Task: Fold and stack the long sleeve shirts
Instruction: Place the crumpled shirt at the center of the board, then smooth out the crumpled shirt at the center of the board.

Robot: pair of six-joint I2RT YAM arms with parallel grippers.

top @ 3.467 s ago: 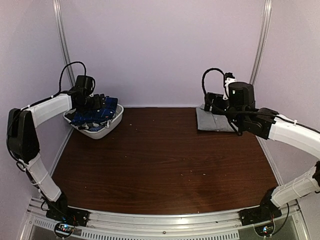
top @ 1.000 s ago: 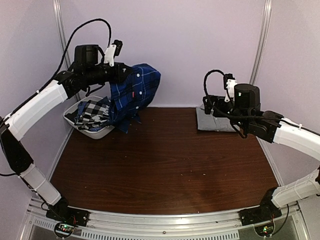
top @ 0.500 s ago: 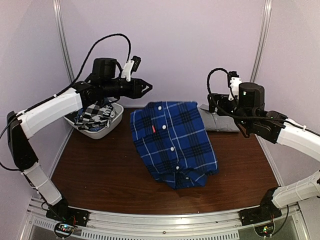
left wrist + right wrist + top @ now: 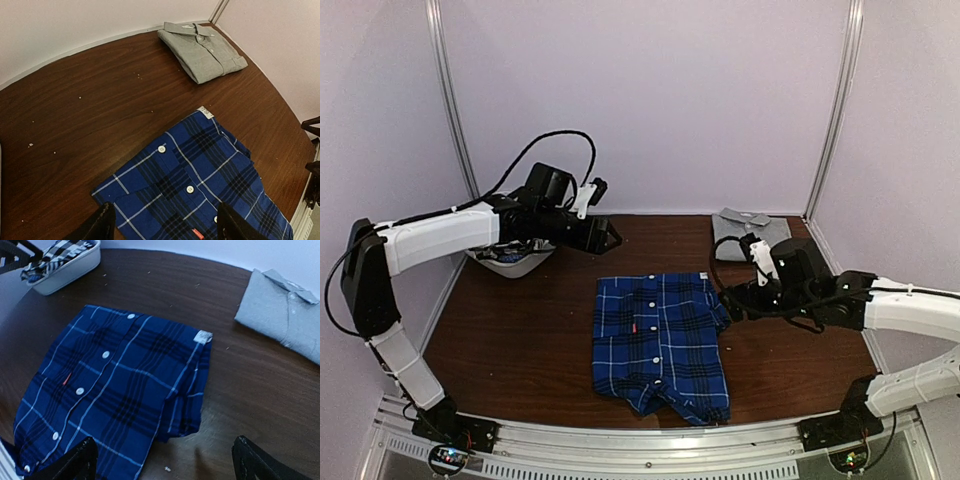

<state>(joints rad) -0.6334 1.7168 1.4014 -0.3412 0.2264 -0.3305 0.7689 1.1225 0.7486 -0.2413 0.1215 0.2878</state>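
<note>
The blue plaid shirt (image 4: pixel 658 340), which hung from the left gripper (image 4: pixel 612 240) a second ago, now lies buttons-up mid-table; that gripper and the right gripper (image 4: pixel 723 303) flank it, fingers spread and empty, so folding can start; the folded grey shirt (image 4: pixel 748 228) lies beyond its far right corner, the check shirt (image 4: pixel 60 252) in the white basket (image 4: pixel 70 272) beyond its far left — dark wood table (image 4: pixel 520 340), lilac walls (image 4: pixel 670 100).

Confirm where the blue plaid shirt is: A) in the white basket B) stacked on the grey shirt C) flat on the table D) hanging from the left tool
C: the blue plaid shirt lies flat on the table, apart from the grey shirt at the far edge.
</note>
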